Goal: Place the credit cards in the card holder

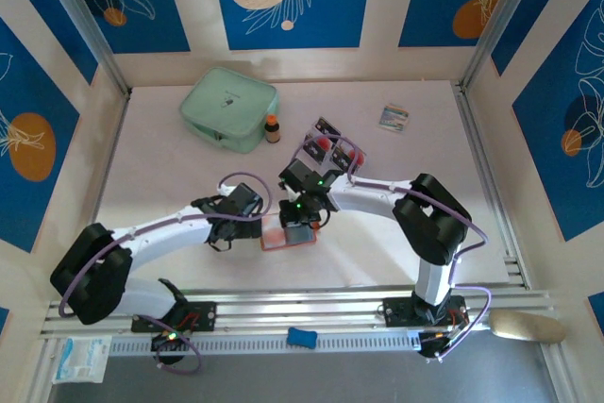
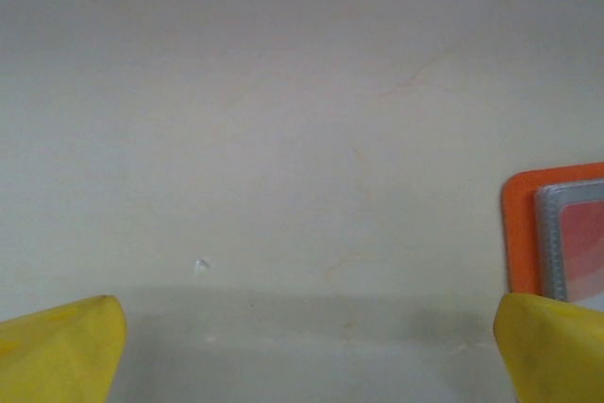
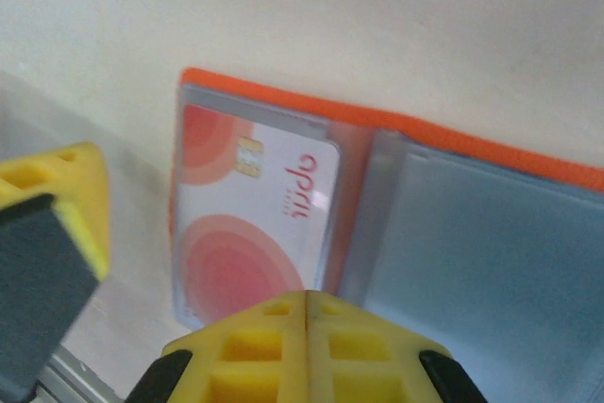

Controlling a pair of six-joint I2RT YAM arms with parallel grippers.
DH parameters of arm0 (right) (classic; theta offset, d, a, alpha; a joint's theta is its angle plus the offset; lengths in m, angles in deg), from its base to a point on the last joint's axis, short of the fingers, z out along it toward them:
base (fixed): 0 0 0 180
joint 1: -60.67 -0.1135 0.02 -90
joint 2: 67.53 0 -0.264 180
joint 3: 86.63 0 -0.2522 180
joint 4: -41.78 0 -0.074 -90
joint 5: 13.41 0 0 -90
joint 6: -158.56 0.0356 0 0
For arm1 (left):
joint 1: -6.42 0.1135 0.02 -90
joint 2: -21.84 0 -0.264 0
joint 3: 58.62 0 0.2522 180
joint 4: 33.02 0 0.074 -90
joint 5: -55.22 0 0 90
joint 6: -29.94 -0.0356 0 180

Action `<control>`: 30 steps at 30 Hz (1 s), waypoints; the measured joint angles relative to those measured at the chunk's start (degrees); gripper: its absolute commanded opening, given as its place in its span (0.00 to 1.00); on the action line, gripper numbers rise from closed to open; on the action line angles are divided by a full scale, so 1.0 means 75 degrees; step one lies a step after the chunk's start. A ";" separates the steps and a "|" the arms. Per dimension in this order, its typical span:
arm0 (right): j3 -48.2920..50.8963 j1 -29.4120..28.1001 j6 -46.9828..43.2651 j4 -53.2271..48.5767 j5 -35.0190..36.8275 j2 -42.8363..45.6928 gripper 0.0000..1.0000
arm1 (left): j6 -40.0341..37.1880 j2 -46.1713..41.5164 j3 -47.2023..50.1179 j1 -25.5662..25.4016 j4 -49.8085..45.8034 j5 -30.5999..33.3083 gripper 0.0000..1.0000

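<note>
Looking down the right wrist camera, I see the small orange-red fold-open card holder (image 3: 472, 252) lying flat and open on the pale tabletop (image 1: 189, 167). One pale plastic card printed with pink-red rings (image 3: 250, 219) sits in its left clear sleeve. My right pincer (image 3: 307, 313) is pressed together on the holder's thin edge, gripping it. My left pincer (image 2: 307, 346) stands spread wide beside the holder's edge, not touching it.

That is my worry: only my right pincer pins the holder, so pushing the next card in could slide it or flip a flap shut. The seated card may also ride back out if a fingertip drags across the sleeve.

The remaining thin black and pale credit cards (image 1: 330, 142) lie overlapped farther back, close by the right forearm. I judge a pinch there could lift two together or skate them across the tabletop.
</note>
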 measured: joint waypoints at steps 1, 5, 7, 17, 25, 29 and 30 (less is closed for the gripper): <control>0.0035 0.0000 0.0015 -0.0012 0.0000 0.0000 0.03 | 0.0000 0.0003 0.0020 0.0006 -0.0003 0.0000 1.00; 0.0099 -0.0009 0.0052 0.0000 0.0000 -0.0003 0.03 | 0.0000 0.0166 0.0026 0.0017 0.0017 -0.0003 1.00; 0.0099 -0.0023 0.0085 0.0017 -0.0003 -0.0017 0.03 | -0.0003 0.0312 0.0026 0.0017 0.0038 -0.0003 1.00; 0.0047 -0.0344 0.0230 0.0052 -0.0012 -0.0309 0.03 | -0.0064 0.0650 0.0023 0.0017 0.0219 -0.0032 1.00; -0.0090 -0.0446 0.0254 0.0015 -0.0006 -0.0332 0.03 | -0.0096 0.0647 0.0023 0.0020 0.0227 -0.0032 1.00; -0.0093 -0.0350 0.0251 -0.0044 0.0003 -0.0224 0.03 | -0.0143 0.0644 0.0012 0.0026 0.0216 -0.0029 1.00; -0.0093 -0.0309 0.0248 -0.0061 0.0020 -0.0152 0.03 | -0.0146 0.0638 0.0012 0.0032 0.0207 -0.0029 1.00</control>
